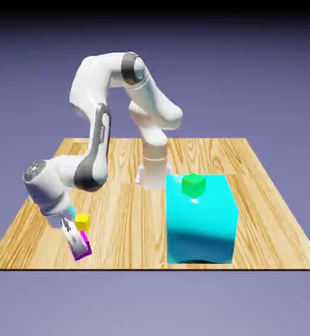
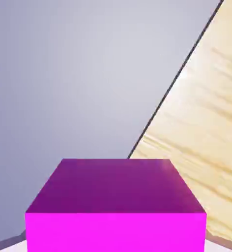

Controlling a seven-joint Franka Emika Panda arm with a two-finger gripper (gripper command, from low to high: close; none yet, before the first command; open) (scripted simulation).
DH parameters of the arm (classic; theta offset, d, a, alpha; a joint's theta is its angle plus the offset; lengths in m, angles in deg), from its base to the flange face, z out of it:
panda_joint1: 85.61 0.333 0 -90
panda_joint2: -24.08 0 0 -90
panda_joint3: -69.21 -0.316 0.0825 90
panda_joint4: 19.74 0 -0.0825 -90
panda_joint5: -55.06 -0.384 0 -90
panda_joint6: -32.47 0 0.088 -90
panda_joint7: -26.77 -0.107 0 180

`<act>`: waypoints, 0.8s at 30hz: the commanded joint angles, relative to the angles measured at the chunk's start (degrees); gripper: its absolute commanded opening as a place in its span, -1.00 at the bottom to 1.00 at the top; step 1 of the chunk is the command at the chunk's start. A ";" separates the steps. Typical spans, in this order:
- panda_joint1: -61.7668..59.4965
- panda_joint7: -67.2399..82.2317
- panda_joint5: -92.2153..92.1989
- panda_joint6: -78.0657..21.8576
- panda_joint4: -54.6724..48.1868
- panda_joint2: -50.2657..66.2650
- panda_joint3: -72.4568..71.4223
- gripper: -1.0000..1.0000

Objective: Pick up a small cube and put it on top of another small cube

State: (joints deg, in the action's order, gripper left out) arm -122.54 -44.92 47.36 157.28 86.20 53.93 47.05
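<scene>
A: Fingers?
B: Gripper point(image 1: 78, 248) closing snugly on magenta cube point(image 2: 116, 231), one finger pressing each side, gap just a cube wide. Cube held in the air near the table's point(image 1: 121, 243) front edge.
A: Beside it?
B: Big cyan block point(image 1: 200, 223) standing well apart, toward the exterior view's right. Green cube point(image 1: 194, 185) resting on its top.
A: Farther back?
B: Yellow cube point(image 1: 83, 222) lying just behind the magenta one.
</scene>
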 commanded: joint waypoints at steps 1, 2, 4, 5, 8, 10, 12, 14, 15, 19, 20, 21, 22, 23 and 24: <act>1.01 2.04 -0.89 -0.18 0.61 -1.58 -2.08 -1.00; 2.16 4.08 -2.14 -0.10 2.06 -3.65 -4.14 -1.00; 4.47 8.15 -4.65 0.07 4.97 -7.80 -8.28 -1.00; 5.63 10.19 -5.90 0.15 6.42 -9.88 -10.34 -1.00; 9.10 16.20 -9.62 0.43 10.86 -16.11 -16.43 -1.00; 11.60 18.60 -11.44 1.01 15.01 -20.23 -18.63 -1.00; 14.09 21.01 -13.27 1.59 19.16 -24.35 -20.84 -1.00; 16.59 23.41 -15.09 2.17 23.32 -28.48 -23.04 -1.00; 17.84 24.61 -16.00 2.46 25.39 -30.54 -24.15 -1.00; 22.83 29.41 -19.65 3.62 33.70 -38.78 -28.55 -1.00; 24.08 30.61 -20.56 3.91 35.77 -40.84 -29.66 -1.00; 25.32 31.81 -21.47 4.20 37.85 -42.90 -30.76 -1.00; 26.57 33.01 -22.38 4.49 39.93 -44.96 -31.86 -1.00; 27.83 34.15 -23.26 4.78 42.00 -47.00 -32.88 -1.00; 29.24 33.72 -23.21 5.21 44.08 -48.37 -31.79 -1.00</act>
State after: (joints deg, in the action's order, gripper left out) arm -93.30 -11.07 23.95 162.48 130.28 5.57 15.26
